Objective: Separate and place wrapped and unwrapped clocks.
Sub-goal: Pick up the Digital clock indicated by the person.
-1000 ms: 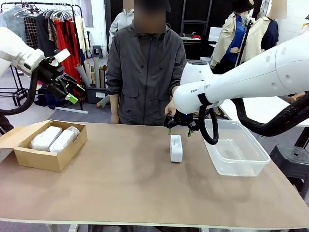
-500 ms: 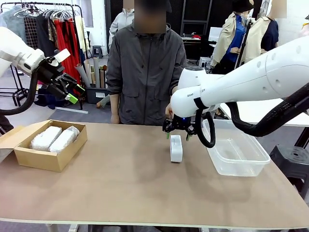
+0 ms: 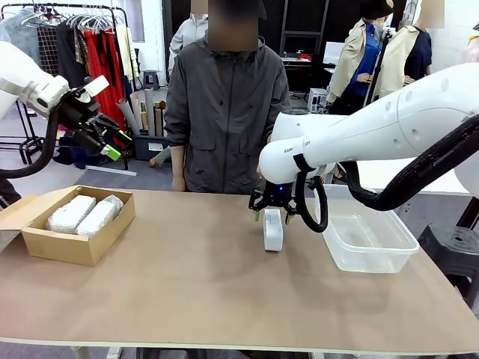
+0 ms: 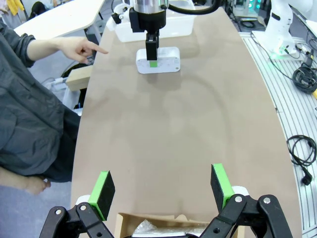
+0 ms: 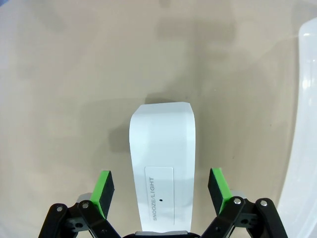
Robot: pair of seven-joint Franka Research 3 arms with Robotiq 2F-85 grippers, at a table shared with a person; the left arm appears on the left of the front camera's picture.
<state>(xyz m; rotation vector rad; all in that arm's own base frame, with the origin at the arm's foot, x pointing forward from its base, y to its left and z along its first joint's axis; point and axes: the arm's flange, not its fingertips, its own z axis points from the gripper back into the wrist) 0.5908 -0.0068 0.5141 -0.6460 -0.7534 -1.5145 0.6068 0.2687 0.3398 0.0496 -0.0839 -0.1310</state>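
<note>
Over the last second the right arm has slid toward the middle of the surface [image 3: 187,284] and sunk, so the right gripper [image 3: 275,212] now sits right over the bare clock [image 3: 273,229] instead of hanging behind it. That looks like the approach for a pick-up, with the clear tub [image 3: 367,238] just beside it as the likely home for the unwrapped piece.

Going left to right: the left gripper [image 3: 105,138] is raised above the cardboard box [image 3: 75,241], its fingers spread wide and holding nothing. The two wrapped clocks [image 3: 84,215] lie side by side in that box. At the middle, the right gripper's green fingers [image 5: 103,186] are fully apart and straddle the clock's top, one to each side. They seem not to touch it, though the front view is too small to be sure.
</note>
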